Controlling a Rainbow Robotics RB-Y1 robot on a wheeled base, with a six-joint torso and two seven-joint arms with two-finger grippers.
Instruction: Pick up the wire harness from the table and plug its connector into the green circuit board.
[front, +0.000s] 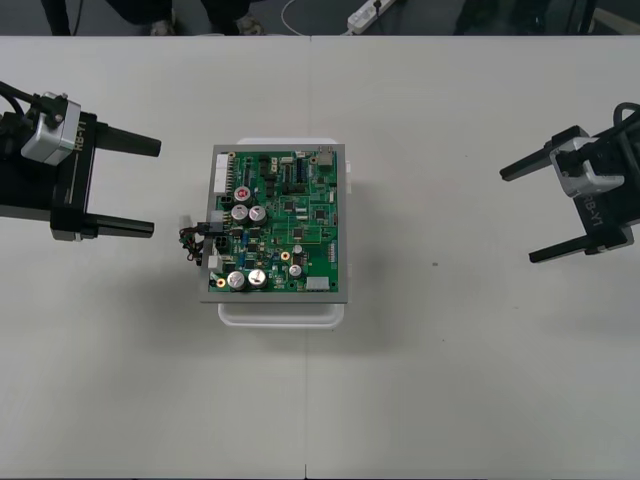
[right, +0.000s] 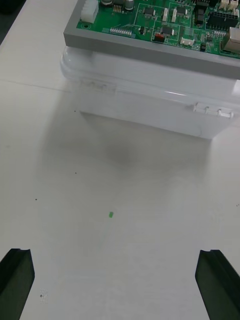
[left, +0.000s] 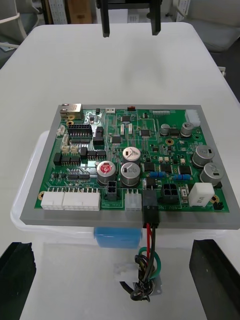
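The wire harness (left: 147, 260) sits at the 9 o'clock edge of the green circuit board (front: 285, 225). In the left wrist view its black plug (left: 150, 212) looks seated in a connector on that edge. The wires (left: 148, 240), red, black and green, drop over the rim. They curl loosely down to the metal socket (left: 142, 292), which rests on the counter (front: 450, 380) just beside the white base (front: 280, 315).

The left hand (front: 155, 188) waits at 9 o'clock of the board, spread wide and holding nothing, near the harness but clear of it. The right hand (front: 517, 215) is parked well apart at 3 o'clock, likewise spread wide and empty.

The harness is probably very light and limp. The thin wires would bend and slip between the fingers, and tugging them could strain their joints at the plug. The plug body is the small rigid part and the best place to take hold, pinched across its flat sides. The flanged socket is the heaviest piece and would swing if lifted. The board is fragile, and its base looks light enough to slide under a sideways push.
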